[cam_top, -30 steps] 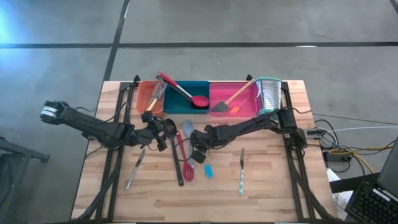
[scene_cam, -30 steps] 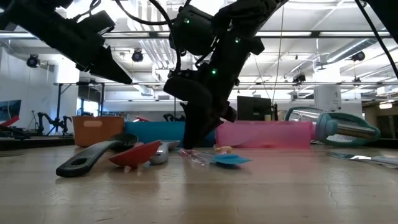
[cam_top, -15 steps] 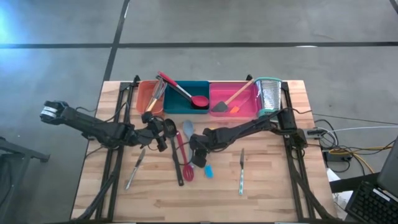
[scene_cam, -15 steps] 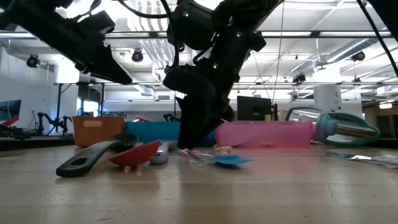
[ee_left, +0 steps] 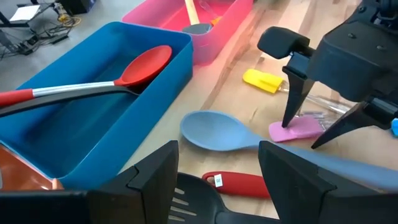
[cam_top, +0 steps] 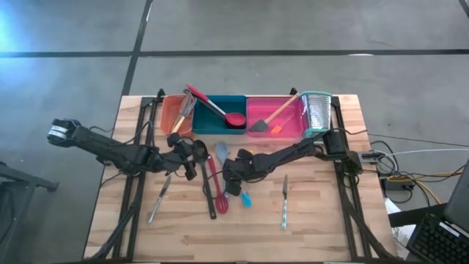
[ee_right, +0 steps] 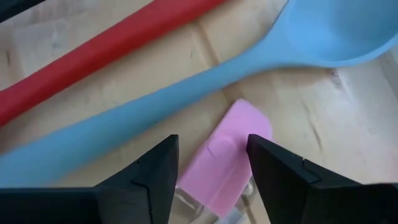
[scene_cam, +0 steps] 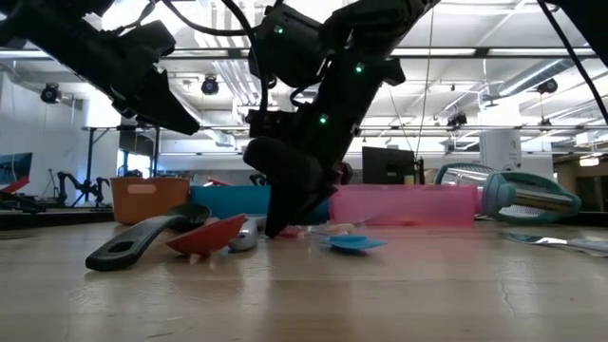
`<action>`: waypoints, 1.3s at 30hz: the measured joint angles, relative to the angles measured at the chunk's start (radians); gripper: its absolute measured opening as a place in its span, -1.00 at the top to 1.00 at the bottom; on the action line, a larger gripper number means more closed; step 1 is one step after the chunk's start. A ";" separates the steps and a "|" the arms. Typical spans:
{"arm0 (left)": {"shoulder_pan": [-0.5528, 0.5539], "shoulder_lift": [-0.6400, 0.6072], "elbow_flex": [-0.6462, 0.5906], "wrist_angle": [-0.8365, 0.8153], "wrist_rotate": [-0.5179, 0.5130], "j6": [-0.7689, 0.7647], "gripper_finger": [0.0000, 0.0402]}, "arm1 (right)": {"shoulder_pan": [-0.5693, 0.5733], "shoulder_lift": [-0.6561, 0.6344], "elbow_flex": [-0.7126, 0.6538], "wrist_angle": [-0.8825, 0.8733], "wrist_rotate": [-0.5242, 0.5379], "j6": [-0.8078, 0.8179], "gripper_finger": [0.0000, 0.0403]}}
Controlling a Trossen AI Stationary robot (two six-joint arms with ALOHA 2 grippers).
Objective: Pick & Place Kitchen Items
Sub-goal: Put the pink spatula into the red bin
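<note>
Right hand (ee_right: 208,180) down over a small pink spatula (ee_right: 227,165) mid-tabletop

Its fingers stand apart, straddling the pink spatula, which lies flat beside the blue spoon (ee_left: 214,132) and red handle (ee_right: 106,46). The spatula looks light, with a soft, bendy blade and a slick clear handle, so a grip on the stiffer neck seems safest. Only the wrist views show this pink tool; from overhead the arm hides it. The left hand (ee_left: 217,168) waits nearby, half-open and empty.

Overhead, table-level, two close wrist views
</note>
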 joint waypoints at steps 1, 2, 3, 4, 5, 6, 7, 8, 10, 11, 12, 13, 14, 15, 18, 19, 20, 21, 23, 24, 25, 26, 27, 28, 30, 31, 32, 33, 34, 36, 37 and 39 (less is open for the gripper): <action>0.000 0.002 0.000 -0.001 0.000 0.000 -0.13 | 0.000 0.002 0.000 0.001 0.003 0.000 0.08; 0.000 0.004 0.000 0.000 0.000 0.000 -0.13 | 0.000 0.002 0.000 0.002 0.004 0.000 0.09; 0.000 0.006 0.000 -0.001 0.000 0.000 -0.13 | 0.000 0.002 0.000 0.002 0.006 0.000 0.10; 0.000 0.009 0.000 0.000 0.000 0.000 -0.13 | 0.000 0.002 0.000 0.002 0.008 -0.001 0.11; 0.000 0.011 0.000 0.000 0.000 0.000 -0.13 | 0.000 0.002 0.000 0.002 0.012 -0.001 0.13; 0.000 0.013 0.000 -0.001 0.000 0.000 -0.13 | 0.000 0.002 0.000 0.001 0.021 -0.003 0.14; 0.000 0.015 0.000 0.000 0.000 0.001 -0.13 | 0.000 0.002 0.000 0.001 0.030 -0.005 0.16; 0.000 0.017 0.000 0.000 0.000 0.001 -0.13 | -0.001 0.002 0.000 0.001 0.031 -0.014 0.19; 0.000 0.020 -0.001 0.000 -0.002 0.003 -0.13 | -0.001 0.002 0.000 0.001 0.031 -0.050 0.24; 0.000 0.020 -0.002 0.000 -0.003 0.007 -0.13 | -0.001 0.002 0.000 0.001 0.032 -0.064 0.27; 0.000 0.020 -0.002 0.002 -0.005 0.017 -0.13 | -0.001 0.002 0.000 0.000 0.032 -0.072 0.30; 0.001 0.020 -0.002 0.010 -0.006 0.033 -0.13 | -0.001 0.002 0.000 0.000 0.032 -0.074 0.33; 0.002 0.020 -0.002 0.025 -0.007 0.053 -0.13 | -0.002 0.002 0.000 0.000 0.029 -0.073 0.37; 0.002 0.020 -0.002 0.043 -0.014 0.074 -0.13 | -0.002 0.002 0.000 0.000 0.022 -0.070 0.42; 0.002 0.020 -0.002 0.073 -0.017 0.125 -0.13 | -0.003 0.002 0.000 -0.001 0.012 -0.067 0.63; 0.002 0.020 -0.002 0.082 -0.017 0.140 -0.13 | -0.003 0.002 0.003 -0.003 0.009 -0.068 0.72; 0.002 0.020 -0.002 0.093 -0.018 0.157 -0.13 | -0.003 0.002 0.008 -0.006 0.002 -0.070 0.81; 0.002 0.020 -0.002 0.103 -0.020 0.172 -0.13 | -0.003 0.002 0.015 -0.012 -0.009 -0.073 0.88; 0.002 0.020 -0.002 0.110 -0.020 0.208 -0.13 | -0.004 -0.003 0.033 -0.035 -0.023 -0.081 0.92; 0.002 0.020 -0.002 0.117 -0.020 0.221 -0.13 | -0.004 -0.012 0.043 -0.052 -0.025 -0.086 0.93; 0.003 0.020 -0.002 0.127 -0.020 0.230 -0.13 | -0.004 -0.018 0.052 -0.062 -0.025 -0.093 0.94; 0.003 0.020 -0.002 0.136 -0.020 0.234 -0.13 | -0.004 -0.028 0.061 -0.077 -0.026 -0.105 0.95; 0.003 0.020 -0.002 0.139 -0.021 0.235 -0.13 | -0.004 -0.038 0.067 -0.088 -0.028 -0.116 0.95; 0.003 0.020 -0.002 0.138 -0.021 0.234 -0.13 | -0.005 -0.045 0.072 -0.104 -0.028 -0.126 0.95; 0.003 0.021 -0.002 0.135 -0.020 0.235 -0.13 | -0.006 -0.065 0.078 -0.138 -0.028 -0.136 0.96; 0.003 0.021 -0.002 0.135 -0.021 0.234 -0.13 | -0.006 -0.073 0.081 -0.147 -0.027 -0.137 0.96; 0.003 0.023 -0.002 0.138 -0.021 0.232 -0.13 | -0.007 -0.082 0.084 -0.151 -0.027 -0.137 0.96; 0.003 0.023 -0.002 0.136 -0.020 0.225 -0.13 | -0.007 -0.090 0.086 -0.163 -0.026 -0.136 0.96; 0.003 0.023 -0.005 0.135 -0.020 0.221 -0.13 | -0.006 -0.100 0.087 -0.181 -0.025 -0.136 0.96; 0.003 0.023 -0.013 0.137 -0.018 0.211 -0.13 | -0.006 -0.106 0.087 -0.207 -0.025 -0.136 0.96; 0.003 0.023 -0.018 0.134 -0.018 0.208 -0.13 | -0.004 -0.110 0.087 -0.219 -0.025 -0.135 0.97; 0.003 0.023 -0.023 0.133 -0.018 0.206 -0.13 | -0.004 -0.113 0.087 -0.238 -0.025 -0.134 0.97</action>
